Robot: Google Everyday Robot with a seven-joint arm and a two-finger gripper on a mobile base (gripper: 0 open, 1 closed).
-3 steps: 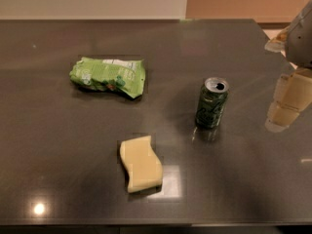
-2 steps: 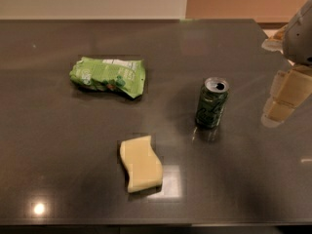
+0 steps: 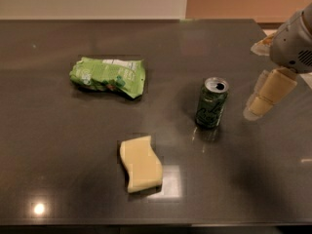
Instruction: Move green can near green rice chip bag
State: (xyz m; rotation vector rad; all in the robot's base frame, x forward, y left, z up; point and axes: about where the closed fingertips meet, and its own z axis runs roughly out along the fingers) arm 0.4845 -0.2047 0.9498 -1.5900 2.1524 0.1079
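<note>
The green can (image 3: 211, 103) stands upright on the dark table, right of centre, with its silver top facing up. The green rice chip bag (image 3: 109, 75) lies flat at the left rear, well apart from the can. My gripper (image 3: 263, 99) hangs at the right edge of the camera view, to the right of the can and a short gap away from it. It points down and to the left, with its tip well above the table top. It holds nothing.
A pale yellow wavy sponge (image 3: 140, 163) lies in front, between the bag and the can. The dark table (image 3: 58, 145) ends at its far edge by the wall and at its right edge behind my arm.
My gripper has moved a little to the left, toward the can. The can, bag and sponge have not moved.
</note>
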